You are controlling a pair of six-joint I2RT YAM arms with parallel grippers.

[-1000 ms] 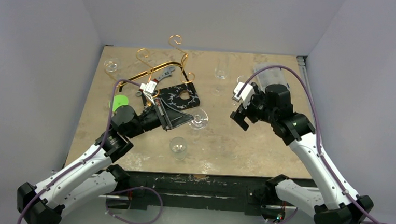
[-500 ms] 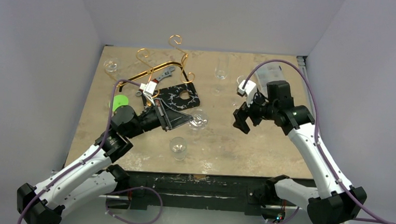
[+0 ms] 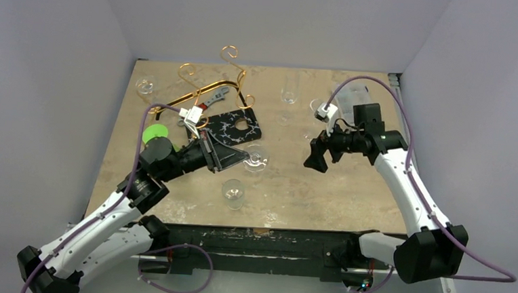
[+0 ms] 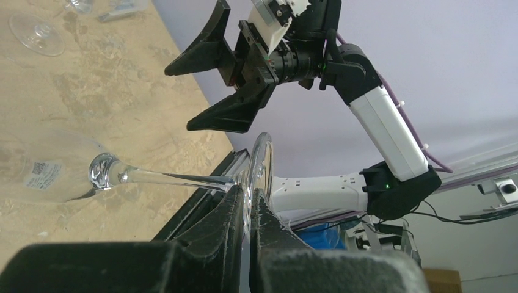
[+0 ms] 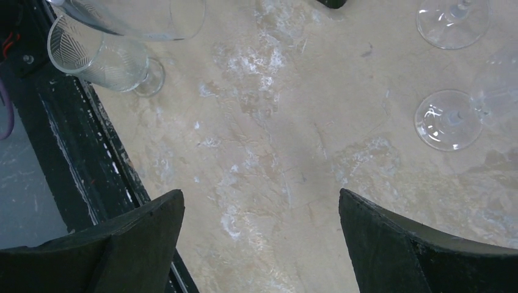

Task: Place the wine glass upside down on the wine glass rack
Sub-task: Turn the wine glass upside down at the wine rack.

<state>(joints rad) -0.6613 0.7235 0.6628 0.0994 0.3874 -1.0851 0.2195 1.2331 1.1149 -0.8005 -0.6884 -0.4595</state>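
My left gripper (image 3: 240, 157) is shut on the wine glass (image 3: 256, 158), high over the middle of the table. The left wrist view shows the jaws pinching the rim of its foot (image 4: 259, 174), with the stem level and the bowl (image 4: 49, 174) out to the left. My right gripper (image 3: 315, 157) hangs open a short way right of the glass, holding nothing. Its fingers (image 5: 137, 244) stand wide apart over bare tabletop. The wine glass rack (image 3: 214, 76), thin gold wire with curled loops, stands at the back left.
A black white-veined board (image 3: 236, 127) lies beside the rack, with a wrench (image 3: 215, 97) behind it. A ridged glass (image 3: 233, 192) stands near the front edge (image 3: 272, 227). More glasses stand at the back: (image 3: 146, 85), (image 3: 289, 90). A green object (image 3: 154, 133) sits by the left arm.
The right arm has raised its elbow and turned its wrist, so the open gripper now points left toward the glass. The left gripper and glass have barely shifted.
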